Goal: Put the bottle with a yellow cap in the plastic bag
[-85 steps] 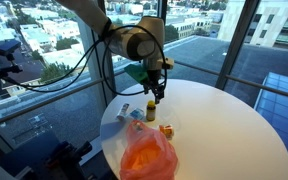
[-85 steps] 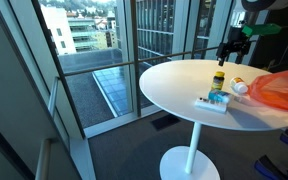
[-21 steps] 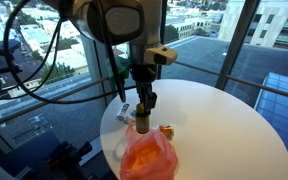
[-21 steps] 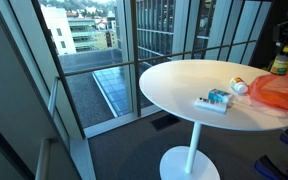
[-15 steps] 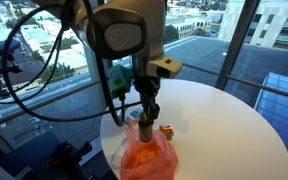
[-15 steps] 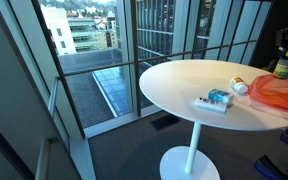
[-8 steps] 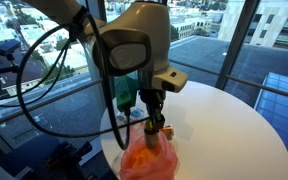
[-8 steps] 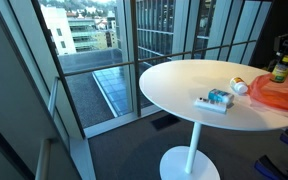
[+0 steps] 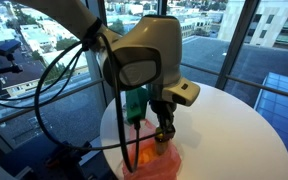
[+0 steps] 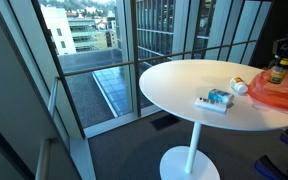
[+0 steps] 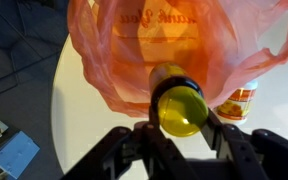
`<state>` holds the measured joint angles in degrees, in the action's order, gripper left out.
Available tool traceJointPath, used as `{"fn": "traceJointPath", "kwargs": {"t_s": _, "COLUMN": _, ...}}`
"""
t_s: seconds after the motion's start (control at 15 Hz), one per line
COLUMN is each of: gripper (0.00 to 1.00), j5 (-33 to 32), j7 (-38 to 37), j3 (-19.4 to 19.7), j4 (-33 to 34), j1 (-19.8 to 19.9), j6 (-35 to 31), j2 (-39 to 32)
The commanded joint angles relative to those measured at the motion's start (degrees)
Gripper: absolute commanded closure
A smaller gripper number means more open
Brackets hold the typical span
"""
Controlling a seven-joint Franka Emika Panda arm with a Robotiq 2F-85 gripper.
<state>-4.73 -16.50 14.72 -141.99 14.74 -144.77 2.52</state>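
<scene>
Hanging over the plastic bag, the bottle with a yellow cap is pinched by the gripper above the round white table.

Round white table beside tall windows (daylit city outside).

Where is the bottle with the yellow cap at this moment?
In the wrist view, the bottle with a yellow cap is held in the gripper, directly over the plastic bag.
</scene>
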Motion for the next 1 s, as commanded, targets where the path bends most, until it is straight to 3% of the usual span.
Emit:
{"fn": "traceJointPath", "kwargs": {"t_s": 0.0, "gripper": 0.81, "j5": 2.7, "j7": 1.8, "j3": 0.8, "j4": 4.7, "j1": 0.8, "j6": 0.3, "j2": -2.7}}
{"fn": "traceJointPath", "kwargs": {"t_s": 0.93, "gripper": 0.81, "j5": 7.2, "j7": 1.6, "j3": 2.6, "j4": 20.5, "j1": 1.1, "j6": 1.7, "j2": -12.4}}
